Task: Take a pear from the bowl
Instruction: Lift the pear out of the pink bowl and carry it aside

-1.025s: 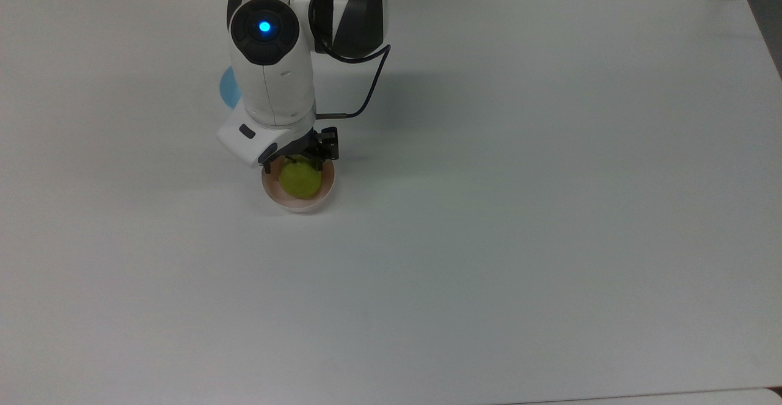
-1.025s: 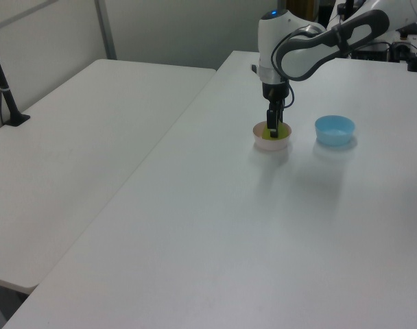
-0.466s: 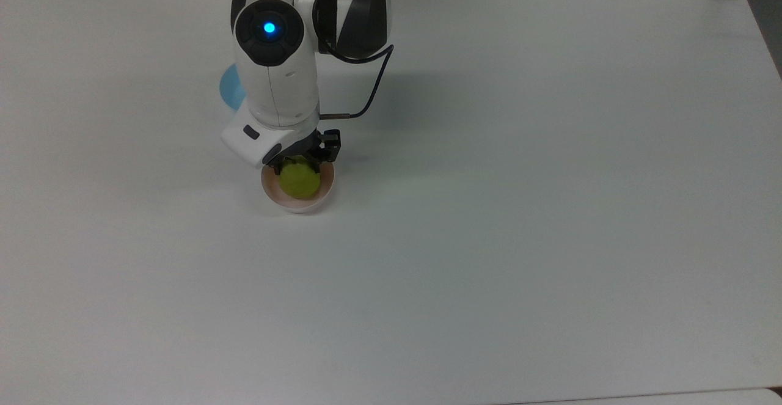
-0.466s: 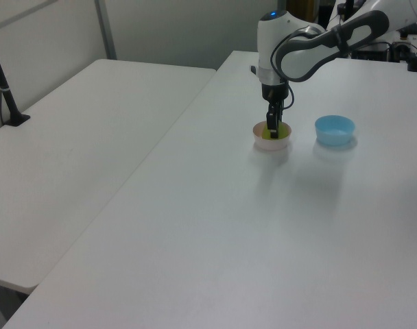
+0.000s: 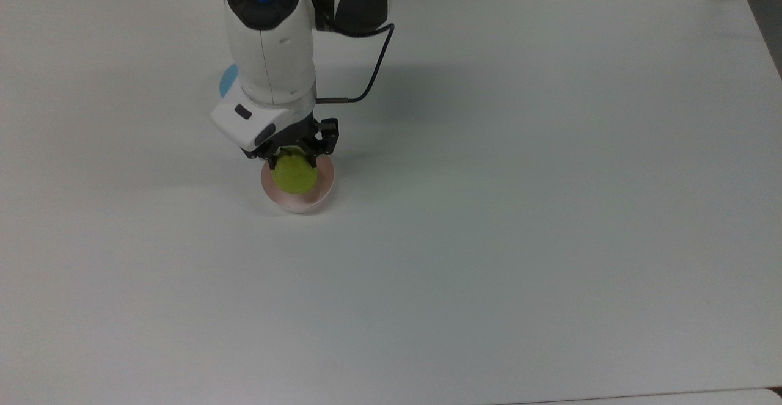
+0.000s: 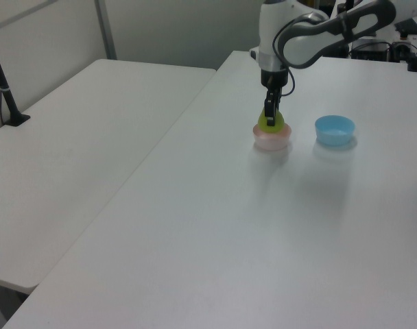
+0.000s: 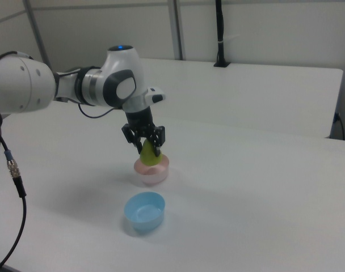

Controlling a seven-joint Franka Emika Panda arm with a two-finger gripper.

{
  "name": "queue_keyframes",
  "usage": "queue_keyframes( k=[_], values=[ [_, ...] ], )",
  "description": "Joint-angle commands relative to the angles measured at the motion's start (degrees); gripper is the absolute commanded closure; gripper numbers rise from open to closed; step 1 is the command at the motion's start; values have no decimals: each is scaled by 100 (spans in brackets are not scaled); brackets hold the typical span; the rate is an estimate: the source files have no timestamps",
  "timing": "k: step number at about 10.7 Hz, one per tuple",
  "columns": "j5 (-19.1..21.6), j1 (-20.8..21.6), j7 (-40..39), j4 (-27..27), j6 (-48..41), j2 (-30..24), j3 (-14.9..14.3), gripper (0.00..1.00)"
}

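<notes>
Lifting now: gripper (image 7: 144,143) fingers pinch the small yellow-green pear (image 7: 149,155), newly raised above the pale pink round bowl (image 7: 151,170).

White arm (image 7: 99,85) bent downward, wrist vertical, jaws clamped on the pear (image 7: 149,154).

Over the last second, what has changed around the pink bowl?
The pincer, shut on the pear, has risen and lifted the pear up out of the bowl; a second ago the pear sat low inside it. In the left view the pear now sits above the rim. The pink bowl, the blue bowl and the table stayed put.
</notes>
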Motion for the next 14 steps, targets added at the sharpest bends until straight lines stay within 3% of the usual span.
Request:
queue_keyframes(
  k=[1,3,7,11,14],
  values=[
    [35,8,93,333,-655,-306,-3,71],
    [27,-131,-3,492,-763,-315,-73,70],
    [9,-913,-890,615,-570,-166,-91,70],
    [-61,-1432,-1129,607,457,466,-99,70],
    [-70,-1547,-1147,581,923,801,-99,67]
  ],
)
